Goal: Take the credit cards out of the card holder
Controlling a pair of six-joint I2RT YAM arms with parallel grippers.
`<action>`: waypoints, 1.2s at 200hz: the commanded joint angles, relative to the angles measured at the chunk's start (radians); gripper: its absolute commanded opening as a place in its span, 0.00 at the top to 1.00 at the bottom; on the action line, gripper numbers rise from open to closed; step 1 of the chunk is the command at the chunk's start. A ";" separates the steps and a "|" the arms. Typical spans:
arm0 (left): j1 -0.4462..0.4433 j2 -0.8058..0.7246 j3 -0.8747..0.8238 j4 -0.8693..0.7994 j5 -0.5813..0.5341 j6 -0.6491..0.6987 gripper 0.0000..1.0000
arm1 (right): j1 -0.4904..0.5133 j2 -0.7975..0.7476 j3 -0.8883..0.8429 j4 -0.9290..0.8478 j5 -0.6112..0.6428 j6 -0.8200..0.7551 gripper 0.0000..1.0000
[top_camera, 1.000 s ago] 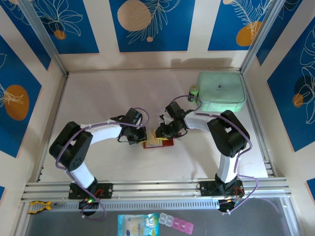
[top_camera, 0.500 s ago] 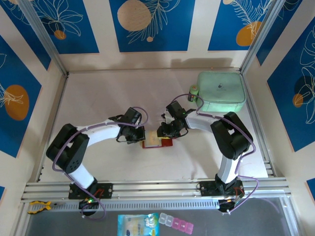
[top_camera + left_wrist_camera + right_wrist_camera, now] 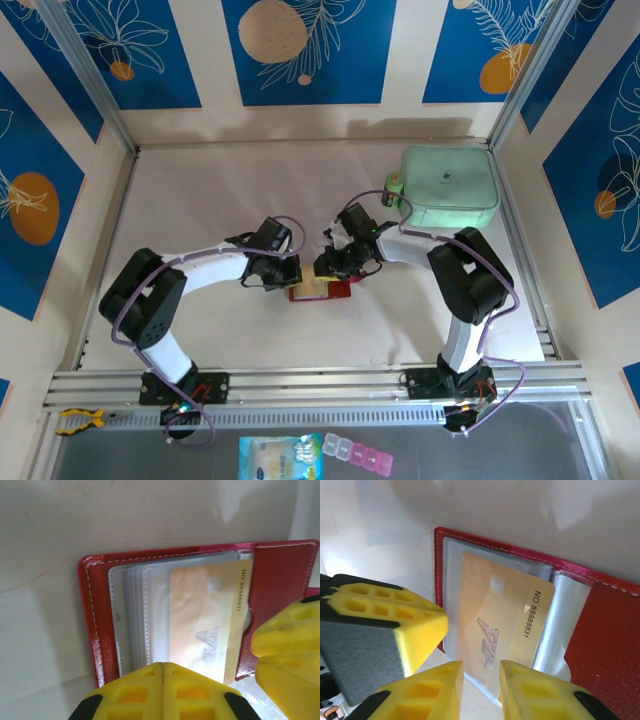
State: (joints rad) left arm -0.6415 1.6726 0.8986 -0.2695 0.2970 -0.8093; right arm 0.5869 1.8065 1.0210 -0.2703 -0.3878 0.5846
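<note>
Right wrist view: right gripper point(image 3: 481, 676) slightly open, fingers straddling near edge of gold credit card point(image 3: 495, 622). Card lies in the open red card holder point(image 3: 607, 630). Left gripper point(image 3: 163, 680) closed, seemingly gripping the holder. Step: card extraction. Next: pinch, slide clear.

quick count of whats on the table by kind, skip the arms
card holder: 1
credit card in sight: 1
mint green case: 1
small green item beside the case: 1
total: 4
</note>
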 commanded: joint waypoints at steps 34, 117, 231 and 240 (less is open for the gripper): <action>-0.009 0.038 0.014 -0.050 -0.004 0.013 0.96 | 0.000 0.054 0.016 -0.001 -0.065 0.008 0.74; -0.008 0.021 0.021 -0.062 -0.016 0.020 0.96 | -0.001 -0.019 0.015 -0.071 0.054 -0.022 0.74; -0.032 0.008 0.072 -0.054 0.013 0.010 0.96 | -0.031 -0.058 -0.051 0.001 -0.008 -0.052 0.79; -0.032 0.016 0.073 -0.053 0.014 0.011 0.96 | -0.035 -0.056 -0.055 0.005 -0.009 -0.058 0.79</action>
State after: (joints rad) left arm -0.6579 1.6863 0.9474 -0.3004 0.3031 -0.8089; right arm 0.5663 1.7615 0.9867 -0.2722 -0.3676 0.5602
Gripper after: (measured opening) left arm 0.063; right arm 0.208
